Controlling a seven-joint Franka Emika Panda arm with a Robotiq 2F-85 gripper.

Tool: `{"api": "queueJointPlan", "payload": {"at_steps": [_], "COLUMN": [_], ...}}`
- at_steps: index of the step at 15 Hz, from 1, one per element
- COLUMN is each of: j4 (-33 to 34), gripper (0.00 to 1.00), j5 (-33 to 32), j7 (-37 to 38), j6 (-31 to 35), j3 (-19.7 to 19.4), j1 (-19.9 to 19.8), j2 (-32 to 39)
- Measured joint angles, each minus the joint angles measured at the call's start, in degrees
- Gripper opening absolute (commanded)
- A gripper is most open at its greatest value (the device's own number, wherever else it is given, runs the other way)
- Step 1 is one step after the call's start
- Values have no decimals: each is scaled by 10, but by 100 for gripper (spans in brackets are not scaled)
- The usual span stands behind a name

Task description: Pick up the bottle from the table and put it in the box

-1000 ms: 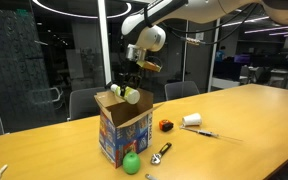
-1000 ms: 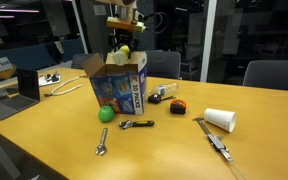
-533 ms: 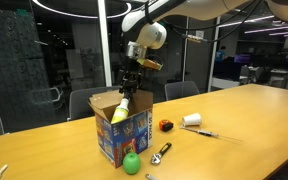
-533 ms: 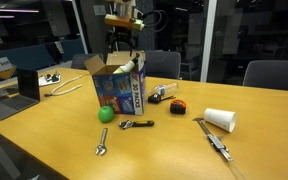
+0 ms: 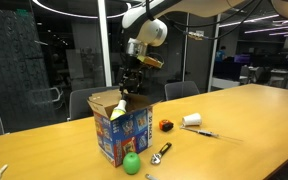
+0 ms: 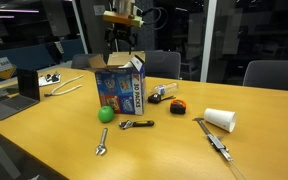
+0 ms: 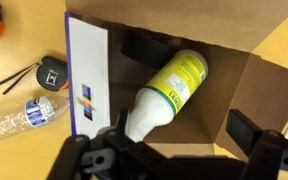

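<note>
A white bottle with a yellow label lies tilted inside the open cardboard box, its cap end toward the lower left. My gripper hangs open above the box, its dark fingers apart and touching nothing. In both exterior views the gripper hovers just over the top of the blue printed box.
On the table around the box are a green ball, a wrench, a second wrench, an orange tape measure, a white cup and a caliper. A clear plastic bottle lies beside the box. A laptop stands further off.
The jaws opened and the white bottle dropped from the gripper down into the box. The arm has stayed above the box.
</note>
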Motion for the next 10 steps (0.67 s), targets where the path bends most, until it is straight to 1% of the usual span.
{"api": "queueJointPlan", "payload": {"at_steps": [2, 4, 8, 10], "j4": [4, 12, 23, 17], "gripper": [100, 100, 100, 100], "j5": [-14, -41, -87, -102], "j7": [14, 35, 73, 99], "j6": [-37, -93, -227, -280], "j3": [-4, -13, -24, -24], "j1": [0, 0, 0, 0], "j2": [-13, -39, -120, -163]}}
